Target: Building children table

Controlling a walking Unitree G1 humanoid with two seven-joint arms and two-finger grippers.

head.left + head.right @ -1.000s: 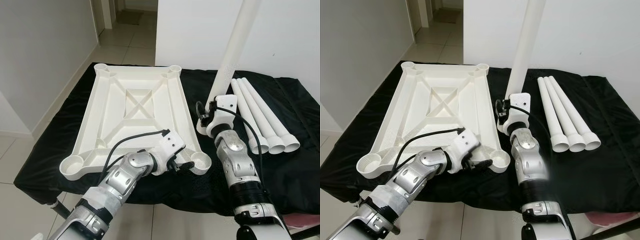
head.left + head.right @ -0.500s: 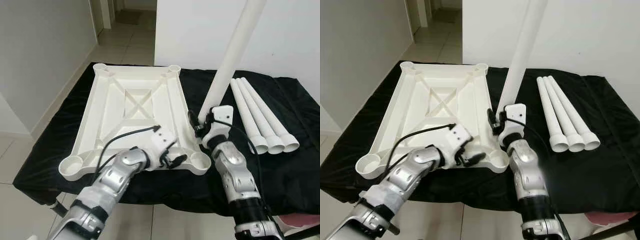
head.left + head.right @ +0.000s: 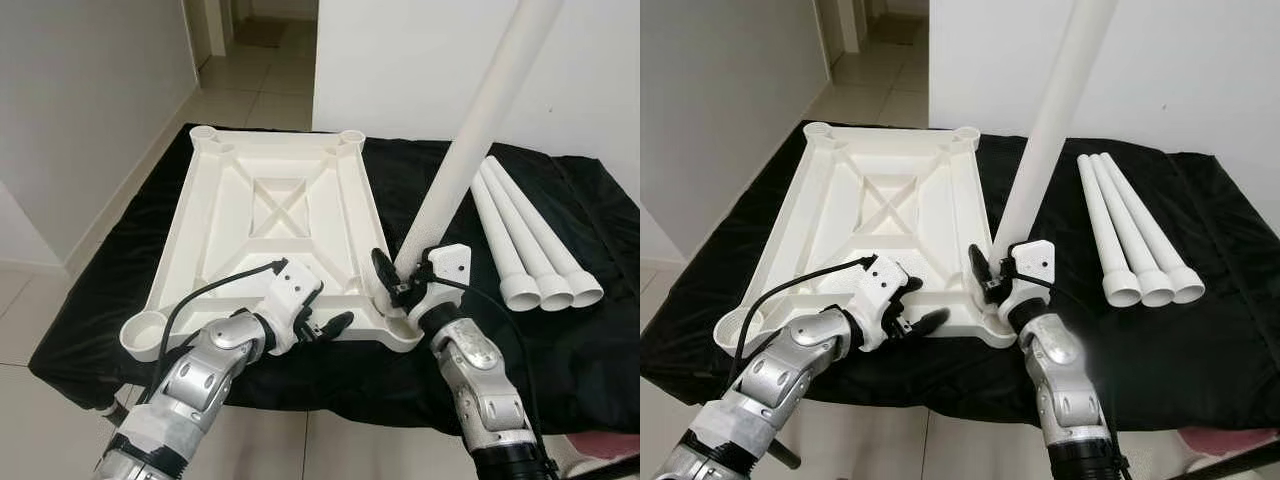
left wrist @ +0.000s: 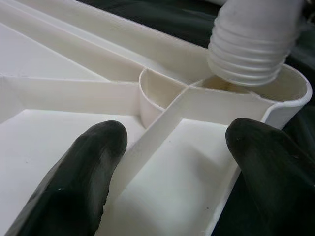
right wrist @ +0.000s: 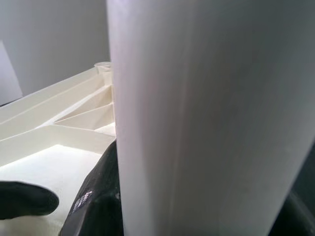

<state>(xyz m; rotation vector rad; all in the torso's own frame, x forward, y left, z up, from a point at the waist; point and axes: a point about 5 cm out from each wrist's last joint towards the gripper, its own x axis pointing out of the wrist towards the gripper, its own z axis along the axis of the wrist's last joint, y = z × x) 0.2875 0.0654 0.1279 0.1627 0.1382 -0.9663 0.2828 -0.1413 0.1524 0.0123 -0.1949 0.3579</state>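
The white plastic tabletop (image 3: 270, 210) lies upside down on a black cloth, with a round socket at each corner. My right gripper (image 3: 405, 283) is shut on a long white leg (image 3: 470, 150) that tilts up to the right. The leg's threaded end (image 4: 251, 44) hangs just over the near right corner socket (image 4: 290, 91). My left gripper (image 3: 325, 325) stands open at the tabletop's near edge. Its fingers (image 4: 83, 172) straddle a rib beside that socket. In the right wrist view the leg (image 5: 206, 118) stands close against a black finger (image 5: 98, 196).
Three spare white legs (image 3: 530, 240) lie side by side on the cloth (image 3: 600, 340) to the right. A white wall (image 3: 420, 60) rises behind the table. Tiled floor (image 3: 60, 330) and a hallway lie to the left.
My right gripper has brought the leg's lower end nearer and left, over the near right corner socket. My left gripper has drawn back left along the near edge.
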